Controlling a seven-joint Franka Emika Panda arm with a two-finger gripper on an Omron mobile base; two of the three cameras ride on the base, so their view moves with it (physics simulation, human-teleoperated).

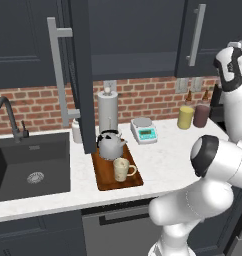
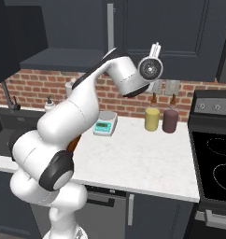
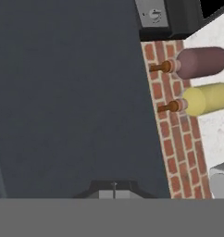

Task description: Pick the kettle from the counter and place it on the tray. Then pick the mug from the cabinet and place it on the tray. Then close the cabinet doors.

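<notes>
With kettle (image 1: 111, 144) and mug (image 1: 122, 169) already on the tray (image 1: 104, 178), the open cabinet door (image 1: 81, 75) should be pushed flat-on by the closed, empty hand (image 2: 155, 50).

Red brick backsplash (image 1: 143, 97) runs under dark upper units. Dark sink (image 1: 28, 167) with black faucet (image 1: 8, 117) at left (basin recessed); black stove (image 2: 213, 154) at right.

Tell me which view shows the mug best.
Left base view: the mug stands in full sight on the tray, in front of the kettle. In the right base view the arm covers that spot. The hand view faces a cabinet door and the canisters.
</notes>
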